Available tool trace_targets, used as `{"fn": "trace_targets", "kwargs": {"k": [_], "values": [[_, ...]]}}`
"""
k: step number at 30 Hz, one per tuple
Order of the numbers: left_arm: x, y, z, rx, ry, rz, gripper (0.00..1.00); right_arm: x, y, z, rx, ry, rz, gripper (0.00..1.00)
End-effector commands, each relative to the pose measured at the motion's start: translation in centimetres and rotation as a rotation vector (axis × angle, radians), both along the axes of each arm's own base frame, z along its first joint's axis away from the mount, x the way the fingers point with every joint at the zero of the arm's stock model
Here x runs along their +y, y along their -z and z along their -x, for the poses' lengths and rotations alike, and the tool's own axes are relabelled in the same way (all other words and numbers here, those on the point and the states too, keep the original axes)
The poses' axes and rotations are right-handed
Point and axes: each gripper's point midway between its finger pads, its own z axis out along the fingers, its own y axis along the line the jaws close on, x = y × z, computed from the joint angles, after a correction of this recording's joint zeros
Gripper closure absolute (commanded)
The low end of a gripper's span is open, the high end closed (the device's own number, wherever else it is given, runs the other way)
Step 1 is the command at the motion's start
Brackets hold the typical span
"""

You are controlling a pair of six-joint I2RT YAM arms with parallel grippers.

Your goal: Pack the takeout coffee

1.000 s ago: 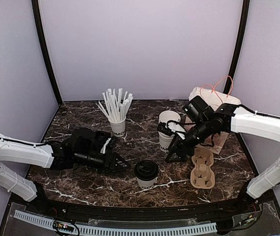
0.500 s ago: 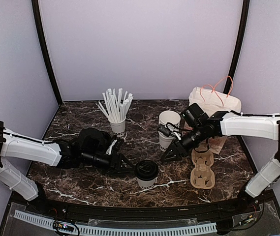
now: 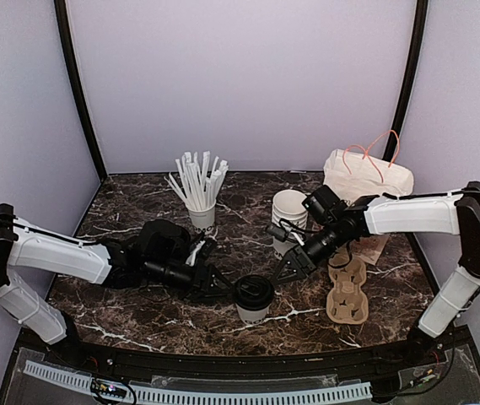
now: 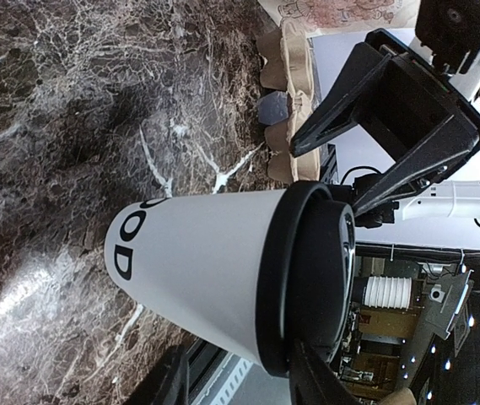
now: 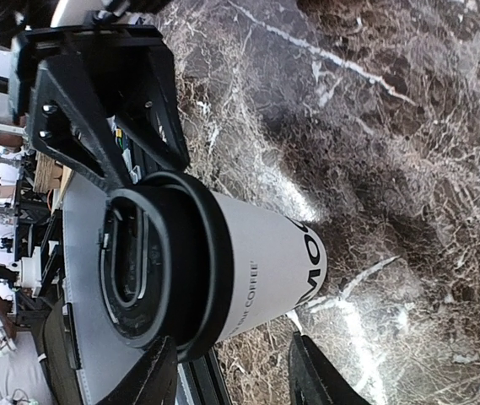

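The takeout coffee [image 3: 251, 297], a white cup with black lettering and a black lid, stands upright on the marble table near the front middle. My left gripper [image 3: 223, 288] reaches in from the left, jaws open, fingertips right at the cup's left side. In the left wrist view the takeout coffee [image 4: 214, 270] fills the space just ahead of the left gripper [image 4: 244, 384]. My right gripper [image 3: 288, 270] comes from the upper right, jaws open, a little apart from the lid. In the right wrist view the takeout coffee [image 5: 223, 270] sits just ahead of the right gripper [image 5: 231, 375].
A cup of white straws [image 3: 201, 202] stands at the back left. A stack of lidless cups [image 3: 290, 211] is behind the right gripper. A cardboard cup carrier [image 3: 347, 291] lies at the right, with a paper bag [image 3: 366, 175] with orange handles behind it.
My left gripper has slid right up to the cup. My right gripper has come down and left toward the lid, and its jaws have narrowed. The cup has stayed put.
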Motion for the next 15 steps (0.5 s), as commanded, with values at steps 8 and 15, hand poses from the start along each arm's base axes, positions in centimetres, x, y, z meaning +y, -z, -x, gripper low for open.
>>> {"fn": "trace_targets", "kwargs": {"k": [8,15], "values": [[-0.1,0.5,0.2,0.013,0.013,-0.022,0.56,0.6,1.7,1.4,0.06,-0.055,0.02,0.5],[2.4,5.6,1.0,0.099,-0.017,-0.237,0.62,0.2,4.2,1.4,0.102,-0.048,0.099,0.51]]}}
